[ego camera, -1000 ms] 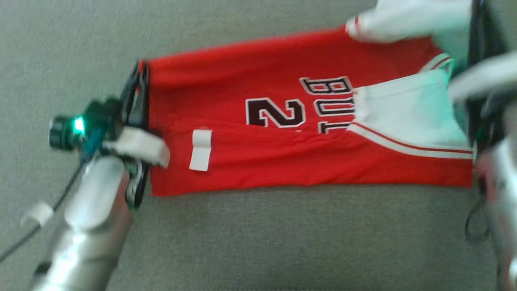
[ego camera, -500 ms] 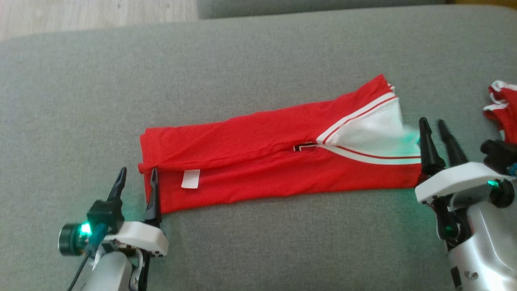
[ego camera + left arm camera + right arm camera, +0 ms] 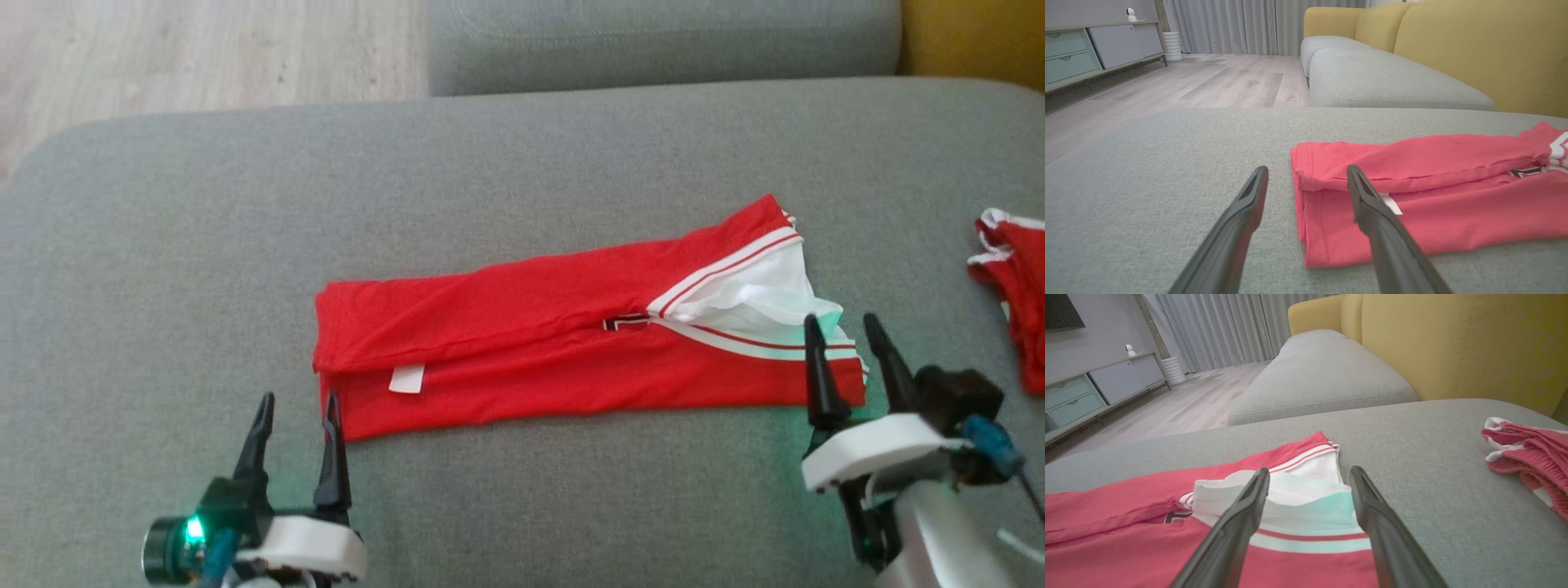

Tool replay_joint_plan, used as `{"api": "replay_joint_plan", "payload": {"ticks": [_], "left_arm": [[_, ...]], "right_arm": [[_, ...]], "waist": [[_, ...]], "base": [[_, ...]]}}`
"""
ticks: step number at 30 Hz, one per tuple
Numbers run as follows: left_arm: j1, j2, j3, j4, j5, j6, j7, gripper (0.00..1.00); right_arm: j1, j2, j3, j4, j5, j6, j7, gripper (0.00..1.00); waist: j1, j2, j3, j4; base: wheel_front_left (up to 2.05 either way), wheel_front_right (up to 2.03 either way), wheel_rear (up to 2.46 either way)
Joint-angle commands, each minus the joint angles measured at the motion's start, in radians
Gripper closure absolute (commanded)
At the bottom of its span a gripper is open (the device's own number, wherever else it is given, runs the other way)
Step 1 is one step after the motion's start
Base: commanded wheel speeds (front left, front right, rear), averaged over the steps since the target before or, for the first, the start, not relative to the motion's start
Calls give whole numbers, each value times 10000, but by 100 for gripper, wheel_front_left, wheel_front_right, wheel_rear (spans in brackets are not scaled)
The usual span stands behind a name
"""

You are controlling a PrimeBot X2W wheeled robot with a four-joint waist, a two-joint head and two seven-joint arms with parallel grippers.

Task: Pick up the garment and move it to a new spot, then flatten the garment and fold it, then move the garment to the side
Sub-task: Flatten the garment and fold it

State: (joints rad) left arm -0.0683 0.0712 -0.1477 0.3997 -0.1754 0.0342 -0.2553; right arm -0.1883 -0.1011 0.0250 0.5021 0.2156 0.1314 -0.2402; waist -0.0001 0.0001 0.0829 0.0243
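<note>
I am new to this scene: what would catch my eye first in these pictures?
A long folded red jersey with white striped trim lies across the grey fabric sofa cushion. The left gripper and right gripper, both open and empty, stand at its two ends. A second crumpled red-and-white garment sits farther right on the cushion.

Home living room: grey sofa (image 3: 1392, 81) with yellow backrest (image 3: 1474, 49), wood-look floor (image 3: 1208, 81), long curtains (image 3: 1229, 24), low sideboard (image 3: 1106, 45) with drawers.
</note>
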Motion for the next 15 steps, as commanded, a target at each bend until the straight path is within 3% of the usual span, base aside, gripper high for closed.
{"api": "replay_joint_plan", "payload": {"ticks": [1, 9, 15], "left_arm": [[-61, -17, 415, -450, 159, -39, -64, 0], [432, -181, 382, -644, 372, -147, -64, 0], [213, -204, 236, -728, 337, -180, -64, 0]], "right_arm": [[-39, 78, 159, -156, -160, -7, -162, 0], [137, 357, 68, 227, -539, -7, -210, 0], [-459, 223, -12, 461, -679, -7, -178, 0]], "waist": [[1, -1, -173, 64], [1, -1, -396, 129], [1, -1, 137, 251]], "base": [[0, 0, 0], [0, 0, 0], [0, 0, 0]]}}
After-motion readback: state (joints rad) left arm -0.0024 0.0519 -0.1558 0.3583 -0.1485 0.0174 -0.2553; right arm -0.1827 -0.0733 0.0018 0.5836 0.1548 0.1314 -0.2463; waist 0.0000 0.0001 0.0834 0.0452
